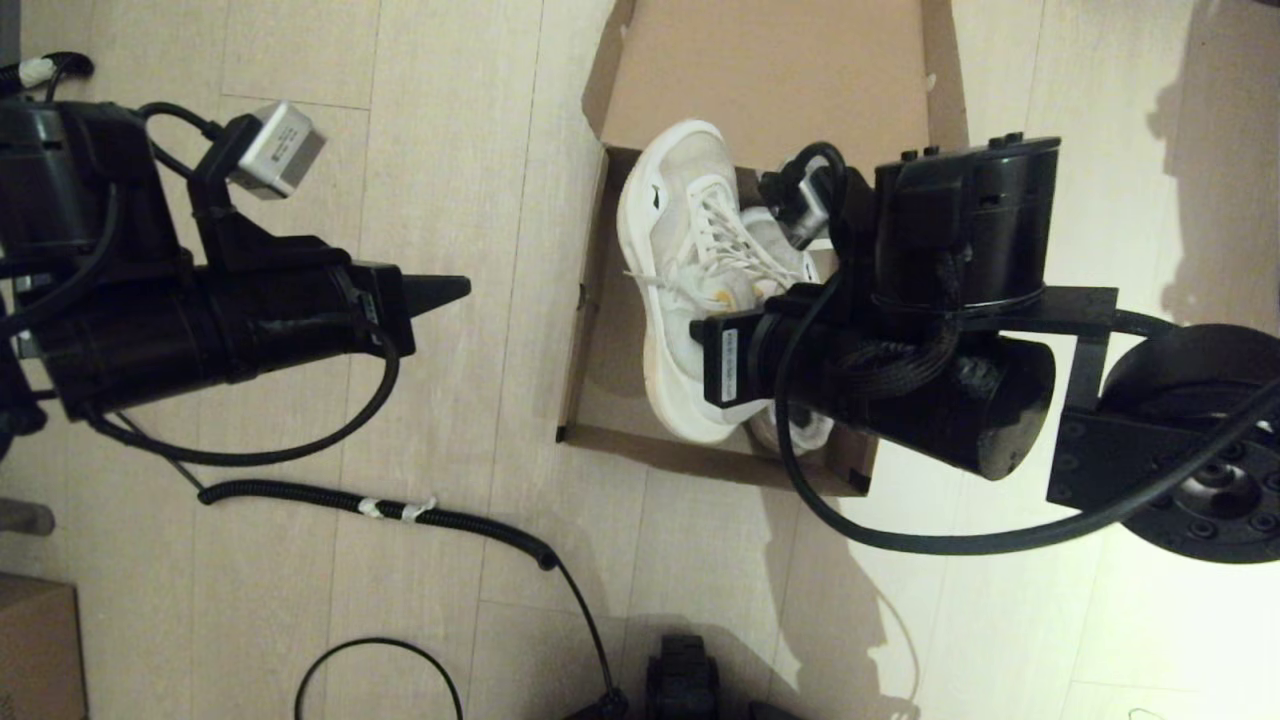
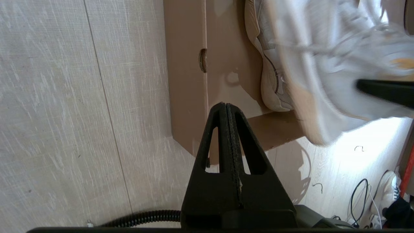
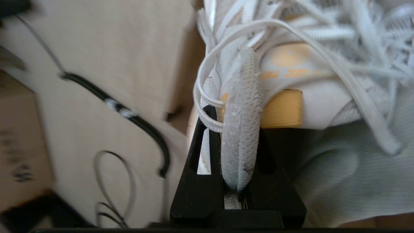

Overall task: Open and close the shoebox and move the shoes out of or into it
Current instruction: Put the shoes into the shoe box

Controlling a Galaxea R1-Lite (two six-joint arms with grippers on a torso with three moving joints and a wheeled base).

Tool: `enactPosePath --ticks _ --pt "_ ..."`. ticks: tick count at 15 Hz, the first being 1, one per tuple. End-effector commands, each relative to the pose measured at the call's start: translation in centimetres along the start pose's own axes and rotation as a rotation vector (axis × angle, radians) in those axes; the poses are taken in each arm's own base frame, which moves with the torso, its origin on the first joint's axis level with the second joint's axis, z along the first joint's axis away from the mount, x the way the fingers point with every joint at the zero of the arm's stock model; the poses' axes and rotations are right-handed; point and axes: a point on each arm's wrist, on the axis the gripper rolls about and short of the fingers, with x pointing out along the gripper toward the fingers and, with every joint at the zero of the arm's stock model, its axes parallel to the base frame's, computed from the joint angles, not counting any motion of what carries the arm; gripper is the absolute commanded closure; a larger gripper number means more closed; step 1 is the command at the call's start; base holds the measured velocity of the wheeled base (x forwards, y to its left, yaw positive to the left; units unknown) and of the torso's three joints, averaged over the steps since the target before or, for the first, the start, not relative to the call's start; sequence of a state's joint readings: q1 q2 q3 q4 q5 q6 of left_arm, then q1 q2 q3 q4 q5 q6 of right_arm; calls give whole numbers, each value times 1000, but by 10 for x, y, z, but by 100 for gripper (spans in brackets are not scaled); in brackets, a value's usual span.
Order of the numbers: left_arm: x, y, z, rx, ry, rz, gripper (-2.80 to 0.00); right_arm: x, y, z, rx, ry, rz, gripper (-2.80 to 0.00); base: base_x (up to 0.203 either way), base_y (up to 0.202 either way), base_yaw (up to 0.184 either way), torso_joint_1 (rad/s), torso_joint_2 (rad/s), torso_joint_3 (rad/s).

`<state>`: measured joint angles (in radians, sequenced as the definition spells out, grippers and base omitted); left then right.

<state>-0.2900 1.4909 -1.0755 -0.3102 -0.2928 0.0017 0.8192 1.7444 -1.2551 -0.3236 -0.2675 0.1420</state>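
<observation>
Shoebox (image 1: 590,330), the big brown cardboard one, lies open on the pale wood-plank floor with its hinged lid (image 1: 770,70) folded flat at its far side, and I use it as my landmark. Both white lace-up mesh sneakers (image 1: 690,270) sit over its open tray. My right gripper (image 3: 237,168) is pinching the padded grey-white ankle collar (image 3: 241,110) of one sneaker, jaws clamped tight on the fabric, a loop of lace caught alongside; the yellow tab on the tongue shows just behind. That shoe looks tilted and raised off the box floor, so I judge I'm lowering it, putting the second shoe in. My left gripper (image 2: 229,142) hangs outside the box, beside its left wall, jaws pressed together on nothing. Next I'd need to set the shoe down in the box beside the other one, then let go of it.
</observation>
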Motion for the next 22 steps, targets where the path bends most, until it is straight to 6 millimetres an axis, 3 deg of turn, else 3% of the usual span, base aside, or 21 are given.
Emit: enactPosePath --ticks 1,3,7,8,9,15,18,22 --pt "-4 -1 2 2 -8 -2 0 11 -7 -11 -11 32 -29 0 0 0 0 0 0 0" --pt "-4 -1 2 3 -10 -2 0 19 -14 -22 -38 58 -54 0 0 0 0 0 0 0" --pt "-5 -2 3 6 -14 -5 0 27 -14 -20 -31 -13 -50 0 0 0 0 0 0 0" --pt "-6 -2 3 6 -15 -5 0 28 -14 -20 -32 -14 -50 -44 0 0 0 0 0 0" --pt "-6 -2 3 6 -15 -5 0 28 -14 -19 -31 -17 -49 -280 0 0 0 0 0 0" --pt "-9 -3 3 6 -16 -5 0 27 -15 -15 -47 -42 -52 -280 0 0 0 0 0 0" --pt "-6 -2 0 3 -6 -5 0 16 -38 4 -33 -110 -124 -280 0 0 0 0 0 0" --pt "5 -3 -3 -2 -26 -19 0 7 -69 5 -68 -104 -218 -280 0 0 0 0 0 0"
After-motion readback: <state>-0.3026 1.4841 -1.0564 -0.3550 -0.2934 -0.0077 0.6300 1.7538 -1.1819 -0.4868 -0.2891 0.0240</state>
